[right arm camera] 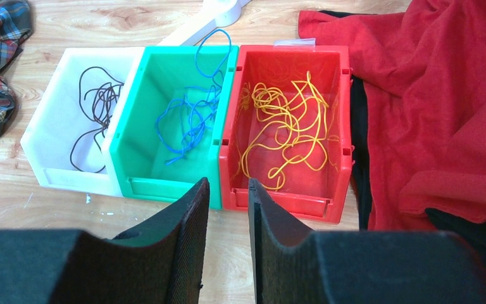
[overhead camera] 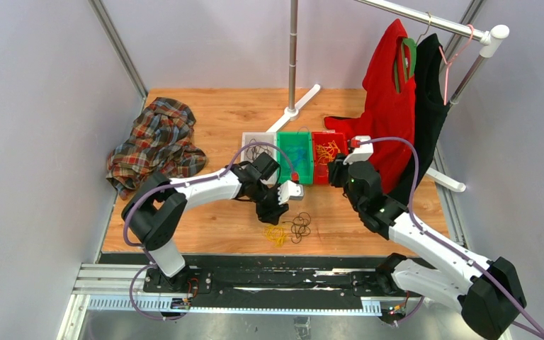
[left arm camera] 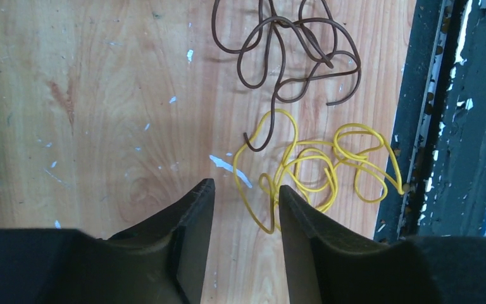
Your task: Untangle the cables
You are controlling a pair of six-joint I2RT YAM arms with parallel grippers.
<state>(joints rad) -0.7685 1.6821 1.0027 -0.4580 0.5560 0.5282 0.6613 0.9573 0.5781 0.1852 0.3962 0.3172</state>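
Two loose cables lie on the wooden table near its front edge: a yellow cable [left arm camera: 316, 166] [overhead camera: 276, 234] and a dark brown-black cable [left arm camera: 291, 57] [overhead camera: 299, 225], lying close together. My left gripper [left arm camera: 247, 190] [overhead camera: 273, 210] hovers just over the yellow one. It is open, and one yellow loop reaches between its fingers, with nothing pinched. My right gripper [right arm camera: 229, 183] [overhead camera: 338, 174] is open by a narrow gap and empty. It faces a white bin [right arm camera: 63, 177] holding a black cable [right arm camera: 98, 107], a green bin [right arm camera: 164, 187] holding a blue cable [right arm camera: 190, 117], and a red bin [right arm camera: 291, 204] holding a yellow cable [right arm camera: 285, 120].
A plaid shirt [overhead camera: 157, 138] lies at the back left. A red garment [overhead camera: 389, 99] and a black garment [overhead camera: 428, 106] hang from a rack at the right and drape onto the table beside the red bin. The rack's pole [overhead camera: 294, 57] stands behind the bins. A black rail [left arm camera: 455, 126] borders the front edge.
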